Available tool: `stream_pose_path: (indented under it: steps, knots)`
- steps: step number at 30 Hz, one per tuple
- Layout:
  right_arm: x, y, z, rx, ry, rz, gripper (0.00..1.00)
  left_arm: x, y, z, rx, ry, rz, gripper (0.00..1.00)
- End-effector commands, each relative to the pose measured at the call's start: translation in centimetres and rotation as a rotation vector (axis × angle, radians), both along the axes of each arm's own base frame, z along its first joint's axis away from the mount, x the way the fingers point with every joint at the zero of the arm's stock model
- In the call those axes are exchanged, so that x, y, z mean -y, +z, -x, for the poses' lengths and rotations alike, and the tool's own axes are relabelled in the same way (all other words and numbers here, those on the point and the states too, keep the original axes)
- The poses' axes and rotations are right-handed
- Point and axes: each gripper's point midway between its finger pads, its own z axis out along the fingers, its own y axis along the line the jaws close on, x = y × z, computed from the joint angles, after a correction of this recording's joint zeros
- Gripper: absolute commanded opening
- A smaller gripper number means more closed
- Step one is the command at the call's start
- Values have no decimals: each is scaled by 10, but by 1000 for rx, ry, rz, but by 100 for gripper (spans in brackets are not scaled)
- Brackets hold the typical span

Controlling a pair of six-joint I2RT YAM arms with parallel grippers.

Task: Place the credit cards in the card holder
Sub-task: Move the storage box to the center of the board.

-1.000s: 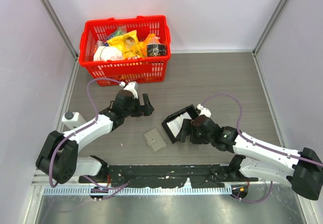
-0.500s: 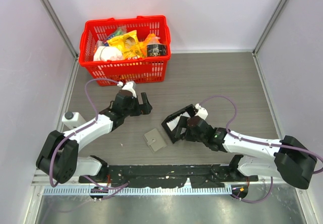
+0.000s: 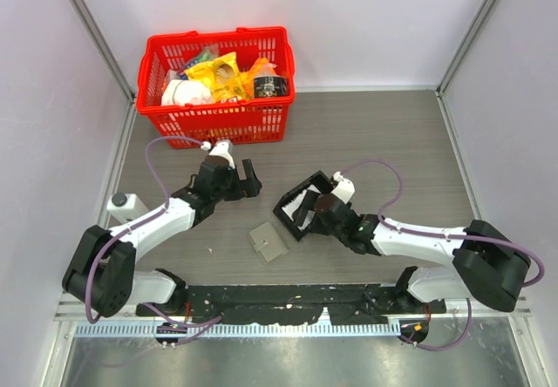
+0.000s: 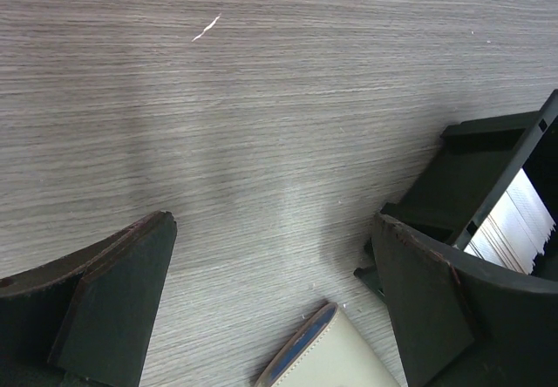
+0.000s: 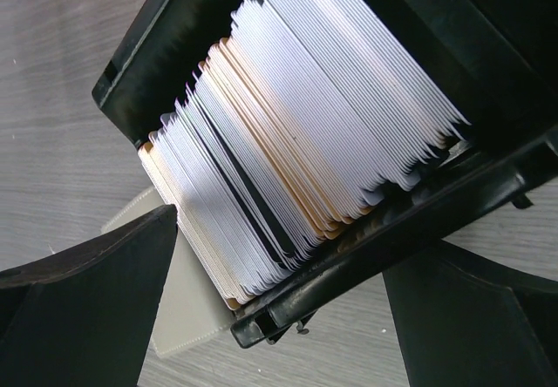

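Right gripper point(image 3: 309, 217): wide open, empty, over credit cards point(image 5: 296, 143) in black tray point(image 5: 139, 64).
Left gripper point(image 3: 250, 180): wide open, empty, above table point(image 3: 392, 134).
Card holder point(image 3: 268, 241): seven o'clock from black tray.

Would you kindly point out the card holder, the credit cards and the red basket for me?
card holder point(image 3: 268, 241): top external view, middle of its grey cover.
credit cards point(image 5: 305, 134): right wrist view, upper edges of the stack.
red basket point(image 3: 214, 124): top external view, its near wall.
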Motion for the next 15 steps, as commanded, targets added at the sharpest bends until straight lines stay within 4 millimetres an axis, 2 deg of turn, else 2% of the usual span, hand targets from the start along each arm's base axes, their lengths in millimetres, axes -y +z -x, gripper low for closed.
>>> stream_pose_path:
  steps: [1, 5, 9, 12, 15]
  knots:
    - [-22, 40, -32, 116, -106, -146, 100, 3, 13, -6, 45, 4, 19, 100]
    - [-29, 40, -40, 115, -134, -169, 100, 14, 13, -9, 38, -35, 51, 100]
    - [-33, 45, -46, 135, -139, -175, 100, 34, 11, -2, -1, -137, 100, 97]
    - [-36, 50, -48, 147, -124, -162, 100, 41, 14, 6, -6, -191, 125, 90]
    - [-33, 52, -49, 150, -122, -147, 100, 40, 15, 16, 10, -230, 127, 90]
